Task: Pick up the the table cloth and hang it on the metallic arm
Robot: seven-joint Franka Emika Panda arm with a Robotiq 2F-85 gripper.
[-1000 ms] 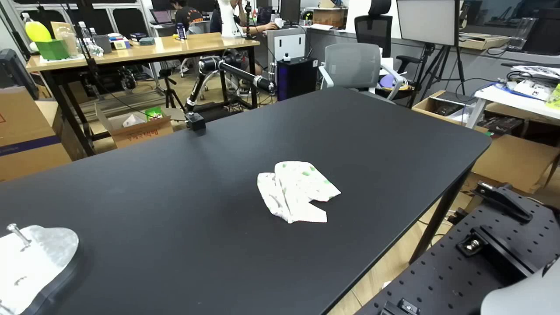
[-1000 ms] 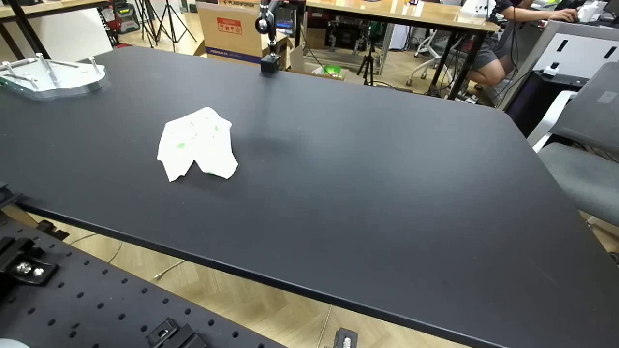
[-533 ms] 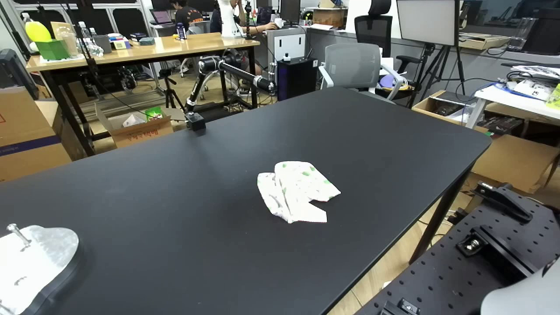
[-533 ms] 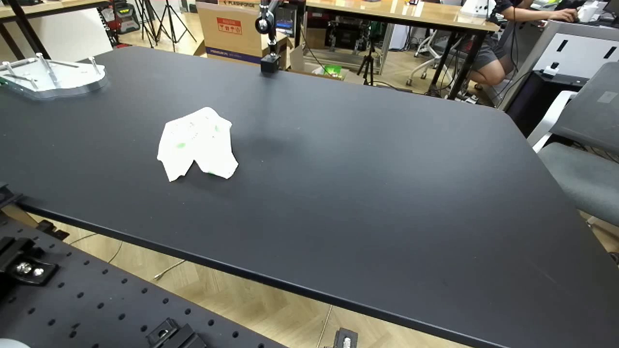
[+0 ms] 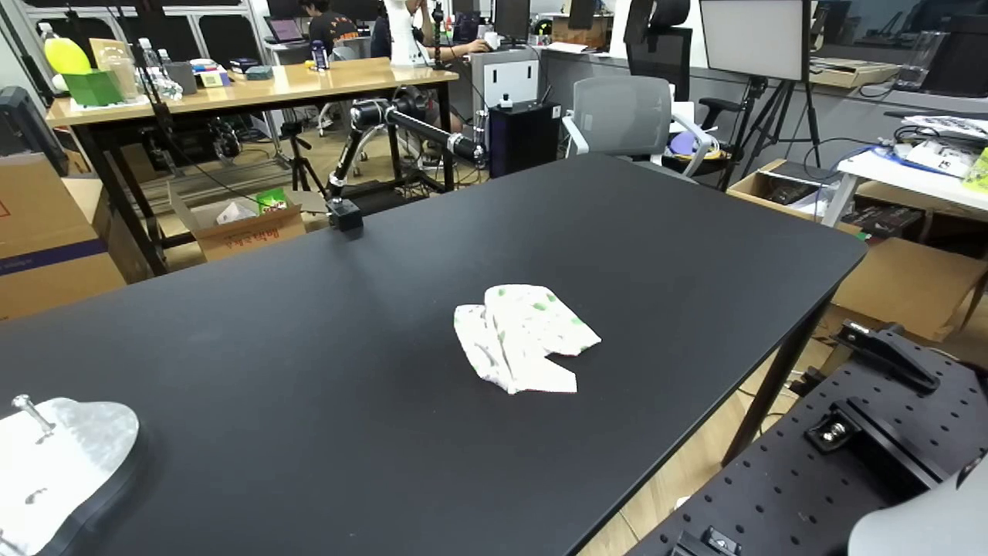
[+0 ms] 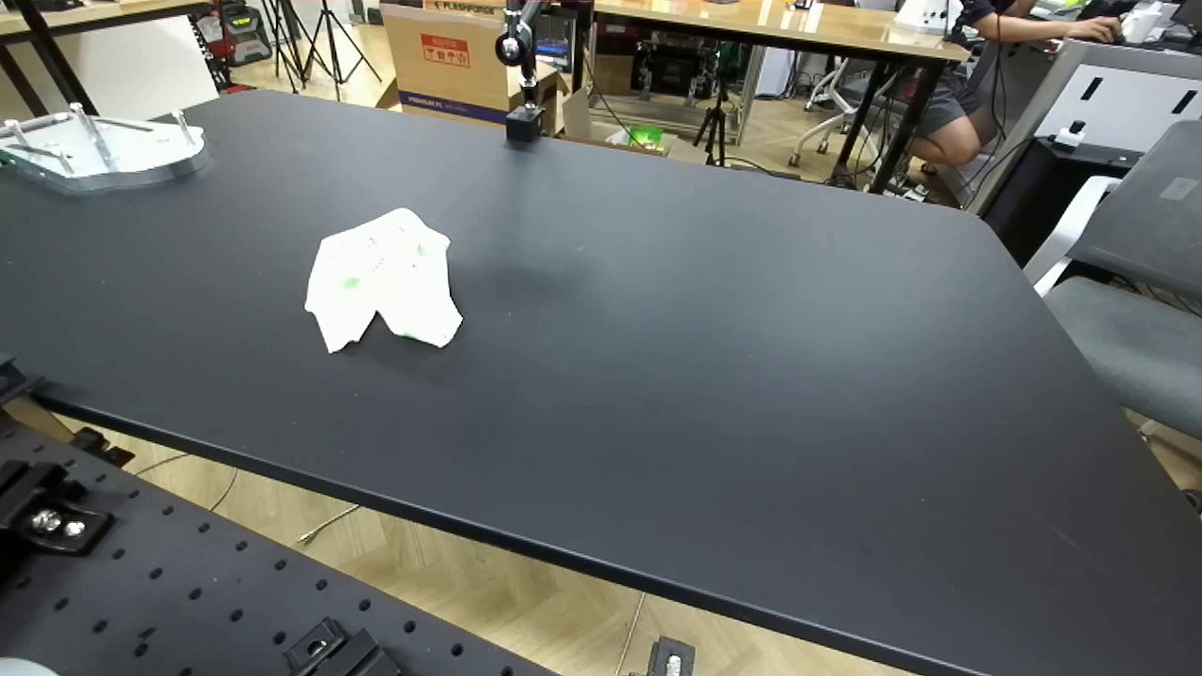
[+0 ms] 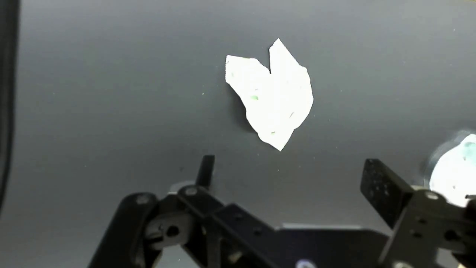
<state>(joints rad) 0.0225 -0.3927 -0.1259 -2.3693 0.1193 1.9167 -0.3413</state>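
Table cloth (image 5: 532, 332): white, showing green marks; lying creased and loosely folded on the black table (image 5: 324, 448), opening a notch toward three o'clock in an exterior view. Metallic arm (image 5: 370, 114): black, silver at the joints; standing at the table's edge, bending at the elbow; in that view sitting eleven o'clock from the cloth, well apart.

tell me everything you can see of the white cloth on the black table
The white cloth looks like thin fabric with small green marks. It lies creased and partly folded on the black table, a notch parting two flaps at one edge. Only the black table touches it; the open claw stands clear of it.
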